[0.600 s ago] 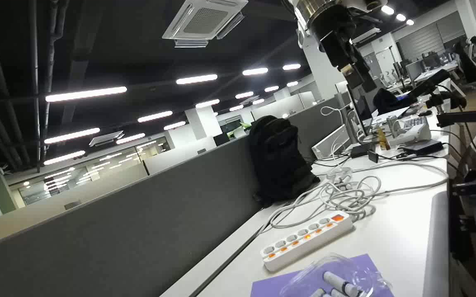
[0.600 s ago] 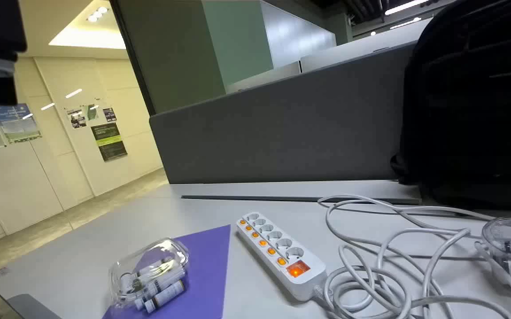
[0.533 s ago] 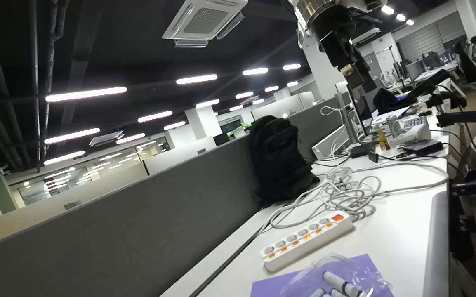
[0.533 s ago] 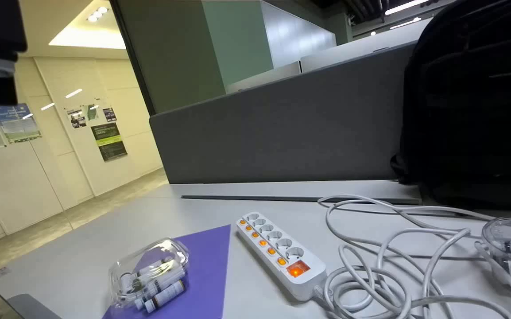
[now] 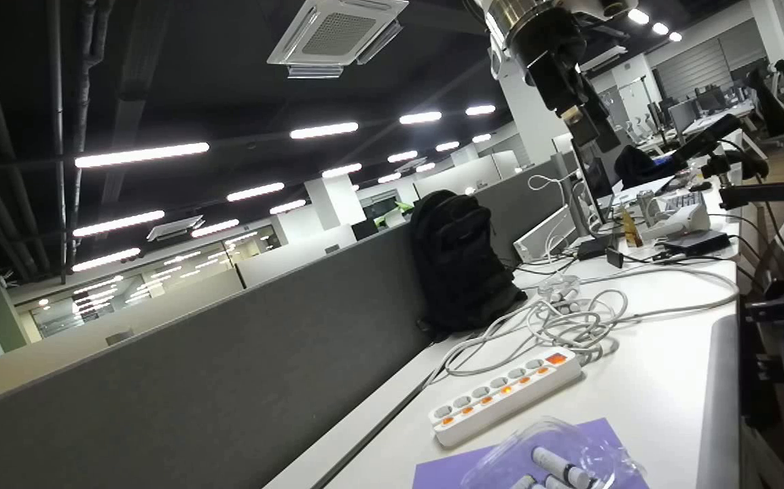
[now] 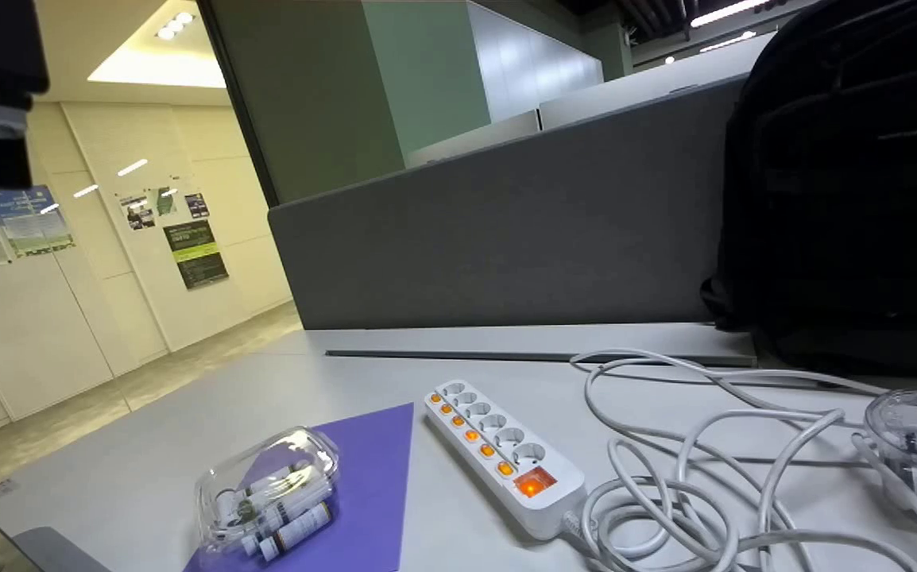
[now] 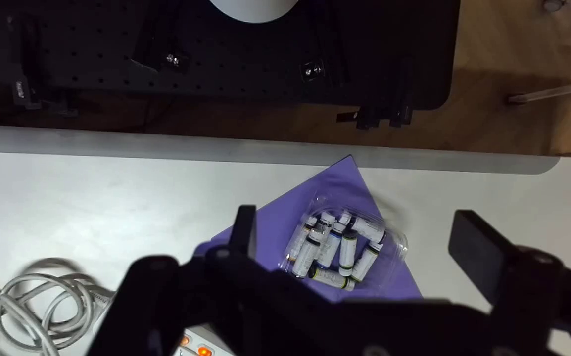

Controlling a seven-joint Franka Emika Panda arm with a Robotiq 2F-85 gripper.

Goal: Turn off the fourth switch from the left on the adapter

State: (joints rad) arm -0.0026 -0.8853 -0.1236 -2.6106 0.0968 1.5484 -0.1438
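Observation:
The adapter, a long white power strip (image 5: 511,405), lies on the white desk in both exterior views (image 6: 474,469). It has a row of sockets, small orange switches along one edge and a larger orange-red switch (image 6: 535,481) at the cord end. The fourth switch from the left (image 5: 506,390) glows brightest in an exterior view; it also shows here (image 6: 472,435). In the wrist view only an end of the adapter (image 7: 216,343) shows; the gripper hides the rest. My gripper (image 7: 363,243) is open and empty, high above the desk; it also shows in an exterior view (image 5: 590,129).
A purple sheet (image 6: 379,477) lies beside the adapter, with a clear plastic box (image 6: 268,485) of small white bottles on it. Tangled white cables (image 6: 689,492) lie at the cord end. A black backpack (image 5: 460,265) leans on the grey partition (image 5: 242,367).

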